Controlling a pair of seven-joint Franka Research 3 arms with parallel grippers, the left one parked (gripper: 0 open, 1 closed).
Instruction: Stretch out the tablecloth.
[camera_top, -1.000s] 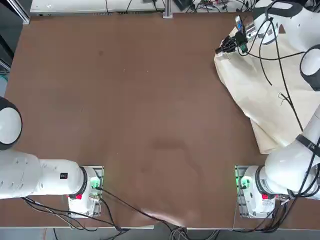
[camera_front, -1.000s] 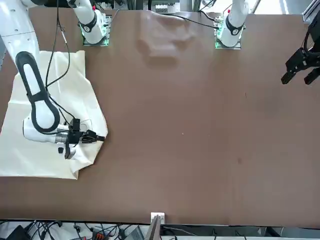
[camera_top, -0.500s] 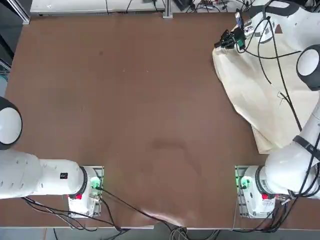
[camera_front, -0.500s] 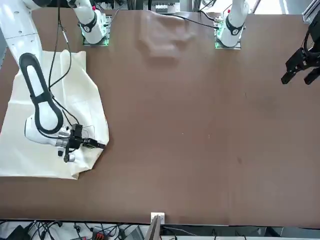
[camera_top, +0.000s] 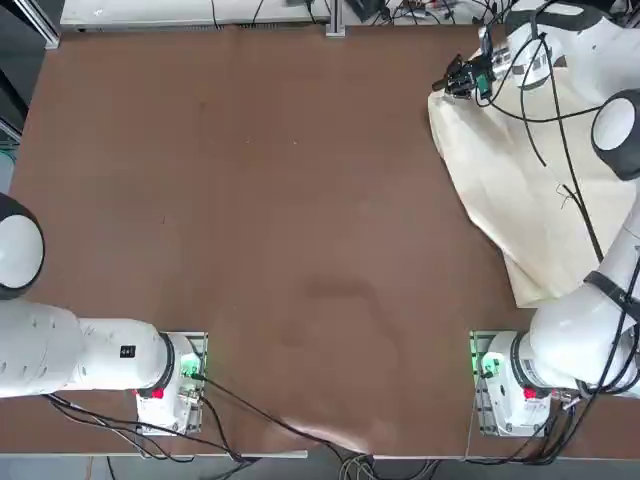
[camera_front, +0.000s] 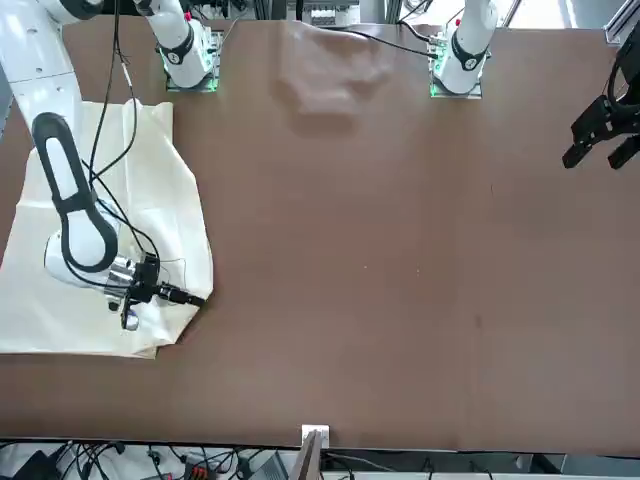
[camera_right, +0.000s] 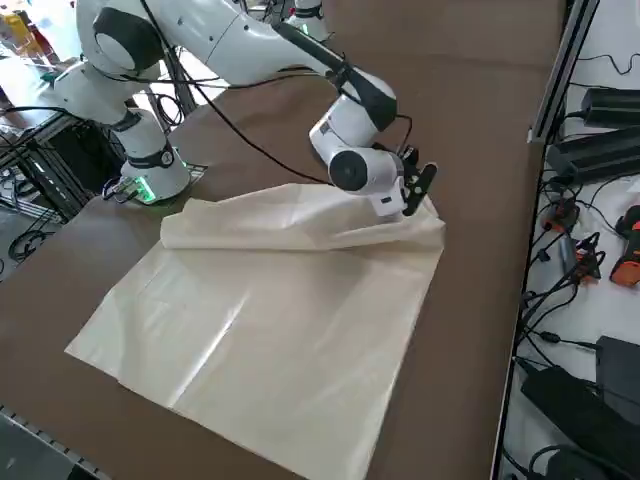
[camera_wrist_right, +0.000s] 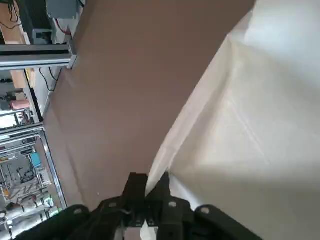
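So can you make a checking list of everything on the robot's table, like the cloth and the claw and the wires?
Surface: brown table, mostly bare.
Job's things: cream tablecloth lies at the robot's right side of the table, not spread out; one edge is folded over in a long roll.
Clutter: nothing seen.
Grippers: right gripper is shut on the tablecloth's corner at the far edge of the table; the wrist view shows the fingers pinched together at the cloth's edge.
Cables: black cables run along the right arm above the cloth; more trail from the arm bases.
Surroundings: cables and gear lie beyond the table's edge.
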